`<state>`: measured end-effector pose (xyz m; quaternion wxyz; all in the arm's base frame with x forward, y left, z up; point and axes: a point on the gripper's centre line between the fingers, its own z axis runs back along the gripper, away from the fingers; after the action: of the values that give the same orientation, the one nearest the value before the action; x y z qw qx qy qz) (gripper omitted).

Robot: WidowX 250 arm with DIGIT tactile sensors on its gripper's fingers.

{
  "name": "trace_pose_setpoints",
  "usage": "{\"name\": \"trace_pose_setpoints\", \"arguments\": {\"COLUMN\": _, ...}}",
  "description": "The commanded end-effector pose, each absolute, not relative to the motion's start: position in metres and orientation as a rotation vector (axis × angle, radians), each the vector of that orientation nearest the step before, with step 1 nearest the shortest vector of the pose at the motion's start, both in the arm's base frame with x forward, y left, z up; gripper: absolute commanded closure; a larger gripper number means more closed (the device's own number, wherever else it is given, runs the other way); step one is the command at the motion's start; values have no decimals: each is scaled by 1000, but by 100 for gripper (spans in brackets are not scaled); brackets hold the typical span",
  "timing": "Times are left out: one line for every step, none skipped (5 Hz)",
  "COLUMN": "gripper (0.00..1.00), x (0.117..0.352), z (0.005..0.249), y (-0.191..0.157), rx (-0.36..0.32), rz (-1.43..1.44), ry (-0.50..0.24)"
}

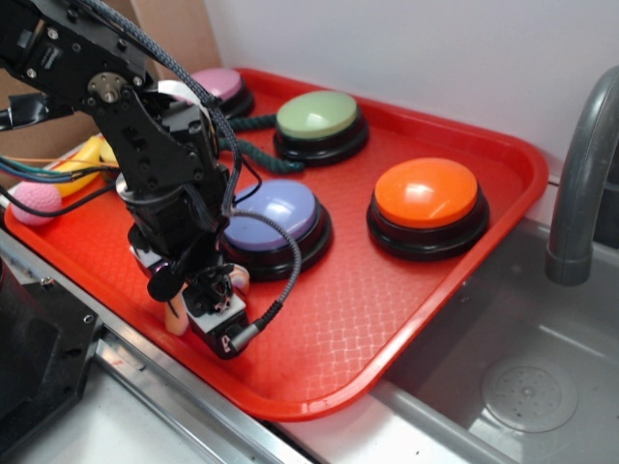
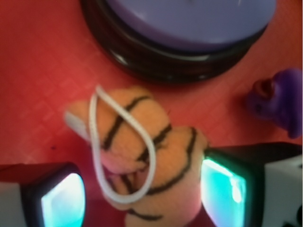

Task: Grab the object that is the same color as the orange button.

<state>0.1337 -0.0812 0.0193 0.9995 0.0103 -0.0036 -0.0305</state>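
A big red plastic tray [image 1: 426, 319] sits beside a grey metal sink [image 1: 522, 387] with a grey tap [image 1: 580, 184], under a white wall. On the tray are a round orange dome button [image 1: 427, 193], a lavender-blue dome button [image 2: 189, 19], a pale green one [image 1: 317, 114] and a pink one [image 1: 219, 83]. The small soft orange tiger toy [image 2: 142, 156] with black stripes and a white loop lies near the tray's front edge, just by the lavender-blue button. The black gripper [image 2: 142, 189] has its fingers apart, one on each side of the tiger. A small purple rubber duck [image 2: 277, 101] is near.
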Motion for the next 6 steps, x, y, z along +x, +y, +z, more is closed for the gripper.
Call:
{"name": "trace_pose_setpoints", "arguments": {"gripper": 100, "x": 136, "z": 16, "y": -84, "rx": -21, "rz": -39, "ry": -34}}
{"name": "trace_pose_setpoints", "arguments": {"gripper": 100, "x": 135, "z": 19, "y": -82, "rx": 4, "rz": -28, "ry": -26}}
{"name": "trace_pose_setpoints", "arguments": {"gripper": 100, "x": 139, "z": 31, "y": -82, "rx": 23, "rz": -20, "ry": -46}}
{"name": "trace_pose_setpoints", "arguments": {"gripper": 100, "x": 146, "z": 58, "y": -75, "rx": 40, "rz": 6, "ry": -64}}
{"name": "trace_pose_setpoints", "arguments": {"gripper": 100, "x": 157, "z": 101, "y": -55, "rx": 75, "rz": 40, "ry": -105}}
{"name": "trace_pose_setpoints", "arguments": {"gripper": 100, "x": 169, "z": 130, "y": -28, "rx": 87, "rz": 37, "ry": -121}}
